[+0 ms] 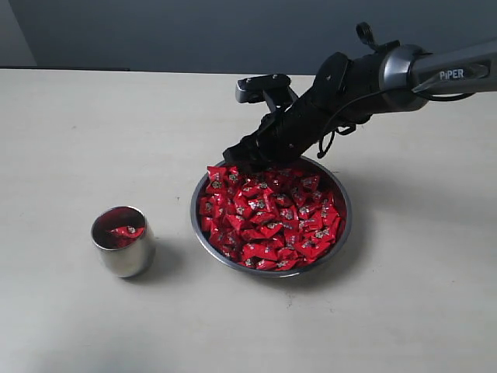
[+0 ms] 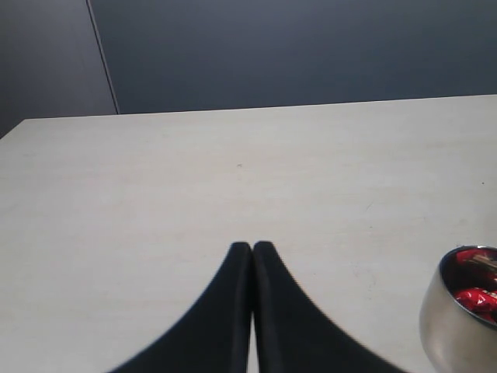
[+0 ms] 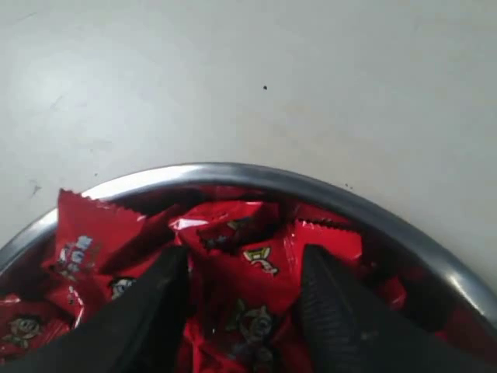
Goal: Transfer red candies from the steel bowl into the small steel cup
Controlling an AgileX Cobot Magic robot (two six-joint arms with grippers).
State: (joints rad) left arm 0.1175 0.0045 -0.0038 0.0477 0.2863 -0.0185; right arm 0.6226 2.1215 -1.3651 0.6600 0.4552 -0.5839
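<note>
The right gripper (image 1: 245,162) was held apart among candies (image 1: 273,221) at the eleven-o'clock rim of the bowl (image 1: 347,221); the cup (image 1: 124,252) was set clear at nine o'clock; the left gripper (image 2: 252,247) was pressed together; "PiPER" was read on the arm (image 1: 454,74).

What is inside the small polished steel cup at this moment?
The small steel cup holds a few shiny red-wrapped candies. Its wall and the red reflections hide the exact count.

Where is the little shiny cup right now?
In the exterior view, the small rounded steel cup stands on the left of the pale table, just left of the wide shallow steel bowl of shiny red-wrapped candies, not touching it.
</note>
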